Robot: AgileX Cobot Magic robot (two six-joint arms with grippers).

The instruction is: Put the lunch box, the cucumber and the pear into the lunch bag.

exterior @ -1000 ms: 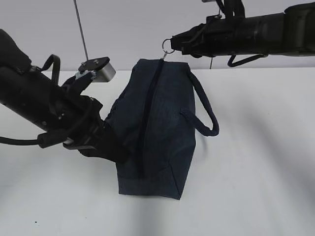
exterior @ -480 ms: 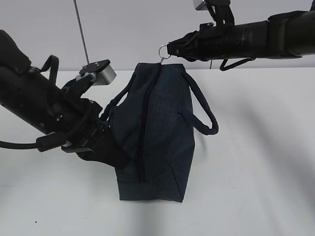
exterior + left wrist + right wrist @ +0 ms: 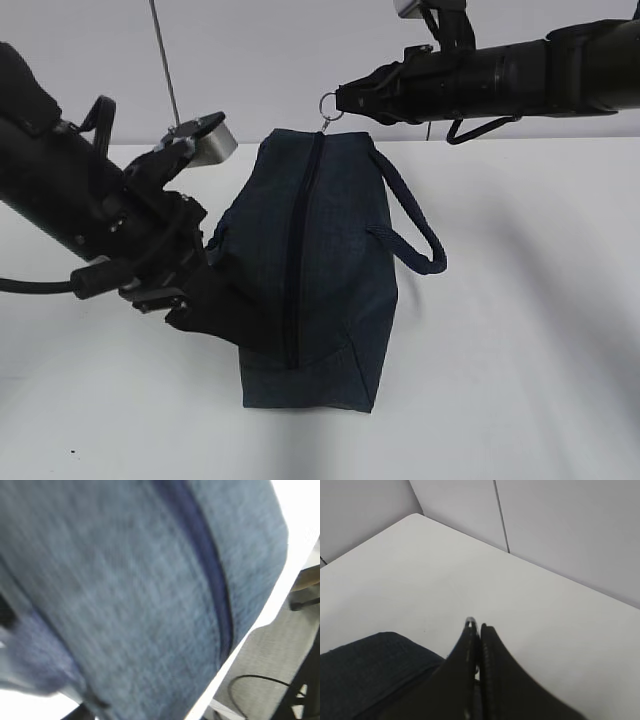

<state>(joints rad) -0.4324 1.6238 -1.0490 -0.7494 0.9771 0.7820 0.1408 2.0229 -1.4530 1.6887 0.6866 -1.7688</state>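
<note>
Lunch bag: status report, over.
Right end effector shut on the ring pull. Left end effector against lunch bag, its fingers hidden. Zipper looks closed. Lunch box, cucumber, pear not in view.

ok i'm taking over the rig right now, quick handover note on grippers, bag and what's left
Right gripper: shut on the ring pull at the top end of the zipper.
Left gripper: low against the left side of the lunch bag, tips hidden; cannot tell whether it is open or gripping.
Lunch bag: standing on the white table, zipper looks closed along its visible length.
Lunch box, cucumber, pear: not in any view; whether they are inside cannot be told.
Left: confirm the contents, then release the ring.
</note>
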